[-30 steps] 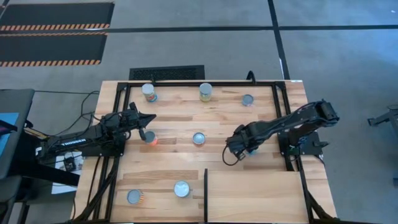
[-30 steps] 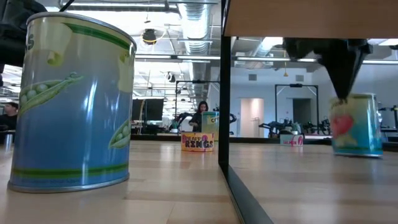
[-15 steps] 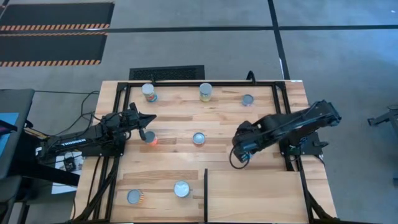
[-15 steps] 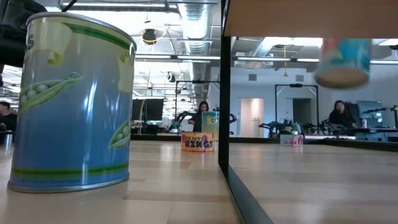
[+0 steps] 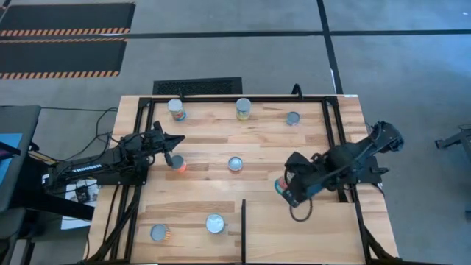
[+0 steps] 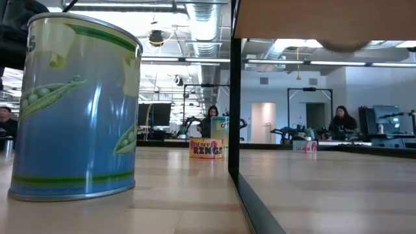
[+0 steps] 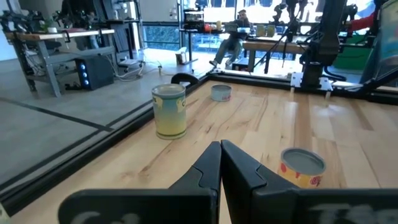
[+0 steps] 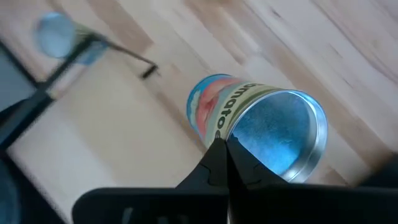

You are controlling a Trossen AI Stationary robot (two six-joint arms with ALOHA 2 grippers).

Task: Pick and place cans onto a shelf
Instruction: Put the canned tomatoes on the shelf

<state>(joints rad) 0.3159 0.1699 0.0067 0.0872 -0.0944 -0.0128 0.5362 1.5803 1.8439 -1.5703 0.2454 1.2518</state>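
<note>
My right gripper (image 5: 285, 188) is shut on a blue and red tomato can (image 8: 224, 109), held in the air just beyond the far edge of the pale shelf (image 5: 302, 232) and its black divider (image 5: 243, 221). Only the can's blurred bottom (image 6: 348, 45) shows in the low view. My left gripper (image 5: 172, 152) is shut and empty at the table's left. It is just beside an orange-labelled can (image 7: 303, 167) that stands on its base. Other cans stand on the table, among them a pea can (image 6: 75, 107). My right gripper pinches the rim of the tomato can's silver top (image 8: 231, 138) between its two fingers (image 8: 217, 163). The fingers come from above. The can is lifted clear of the table and hangs tilted below them, its labelled side showing.
Three cans stand along the far edge (image 5: 176, 109) (image 5: 243, 109) (image 5: 293, 118), one stands mid-table (image 5: 235, 163), and two stand near the front left (image 5: 215, 223) (image 5: 159, 233). Black frame rails (image 5: 333, 140) border the table. People show in the room beyond.
My right gripper has lifted the tomato can off the table and carried it toward the near edge, up to the shelf's far edge. The can stood on the table a second ago. It now hangs tilted and has risen almost out of the low view.
</note>
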